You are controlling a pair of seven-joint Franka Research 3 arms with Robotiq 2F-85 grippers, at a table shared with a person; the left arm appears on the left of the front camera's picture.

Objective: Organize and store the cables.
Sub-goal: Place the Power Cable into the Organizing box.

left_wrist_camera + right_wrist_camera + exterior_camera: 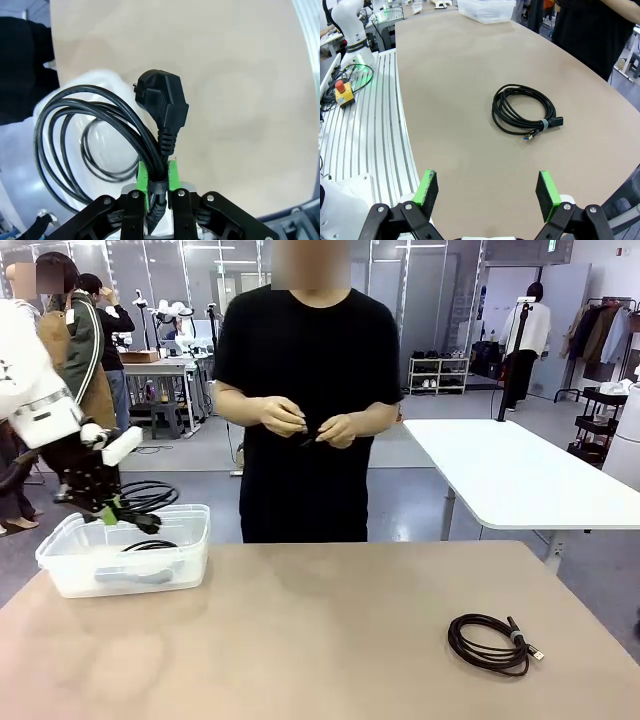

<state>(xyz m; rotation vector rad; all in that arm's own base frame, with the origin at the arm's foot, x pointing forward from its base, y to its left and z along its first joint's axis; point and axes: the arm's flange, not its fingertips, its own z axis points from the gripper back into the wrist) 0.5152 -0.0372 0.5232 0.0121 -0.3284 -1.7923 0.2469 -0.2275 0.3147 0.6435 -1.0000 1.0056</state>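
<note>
While the left gripper (110, 511) squeezes tight on a coiled black power cord (162, 97), the cord hangs just above the clear bin (60, 560). Another thin cable (150, 545) lies inside the bin. A third coiled cable (490, 642) lies on the table (300, 640), far to the right of the bin. The right gripper (489, 192) is wide open and holds nothing. Beyond the bin, the person's hands (283, 416) hold something small and black.

No text, label, brand or number can be read. The plug (162, 102) of the cable (95, 97) clamped in the left end effector (158, 176) bears no legible marking; a green ceiling sign (551, 245) far beyond it is too small to read.
</note>
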